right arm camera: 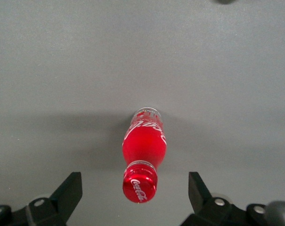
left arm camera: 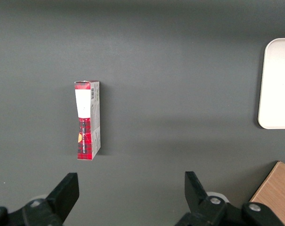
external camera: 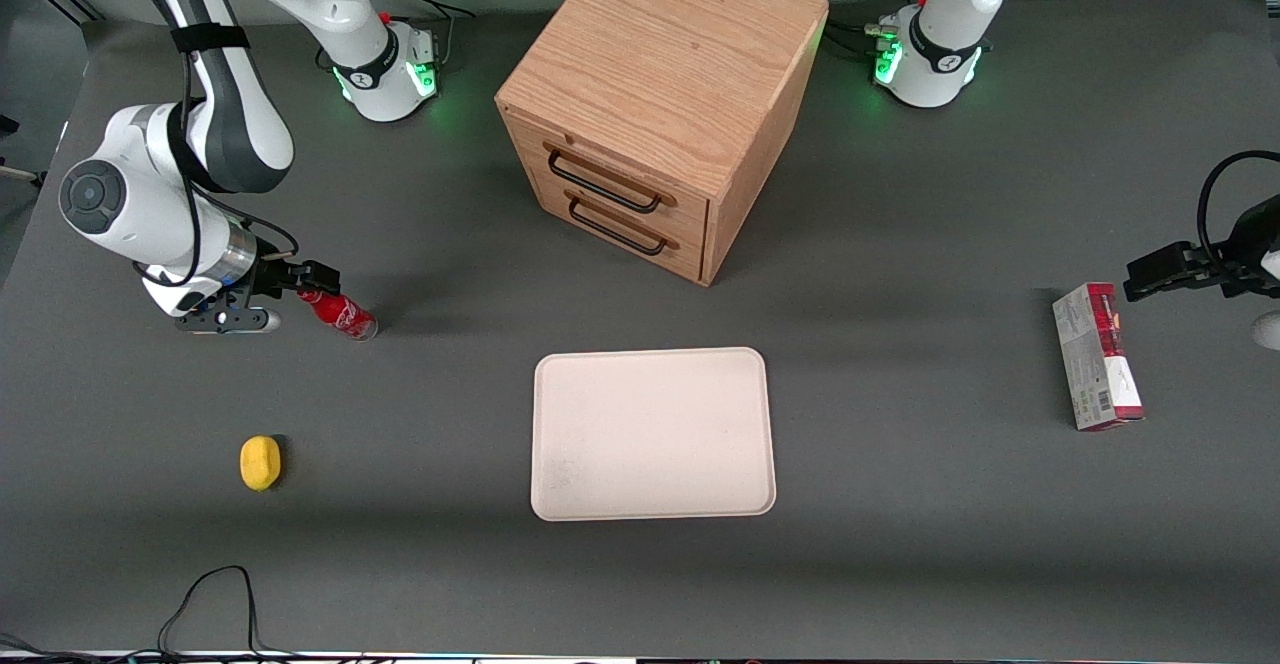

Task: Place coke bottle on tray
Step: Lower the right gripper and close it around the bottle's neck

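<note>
Front view: the bottle (external camera: 340, 313) is standing on the bench (external camera: 900, 544) toward the working arm's end, well apart from the tray (external camera: 653, 434). The claw (external camera: 312, 279) is sitting right at the bottle's red cap, well above the bench, and the bottle's clear base is pointing toward the tray. The tray is lying flat in front of the drawer cabinet (external camera: 660, 104), nearer to the camera than it. A lemon (external camera: 260, 463) is resting nearer to the camera than the bottle. A carton (external camera: 1096, 356) is lying toward the parked arm's end of the bench.

Left wrist view: the carton (left arm camera: 87, 120) is lying on the bench (left arm camera: 180, 70), and a rounded edge of the tray (left arm camera: 277, 84) and a corner of the cabinet (left arm camera: 276, 193) are showing.

Right wrist view: the bottle (right arm camera: 143, 153) is standing upright on the bench (right arm camera: 62, 70), seen from above with its cap nearest the camera. The claw (right arm camera: 135, 197) is spread wide, its two fingers (right arm camera: 67, 193) flanking the cap with a clear gap on each side, neither one touching the bottle. The cap is lying about midway between them.
</note>
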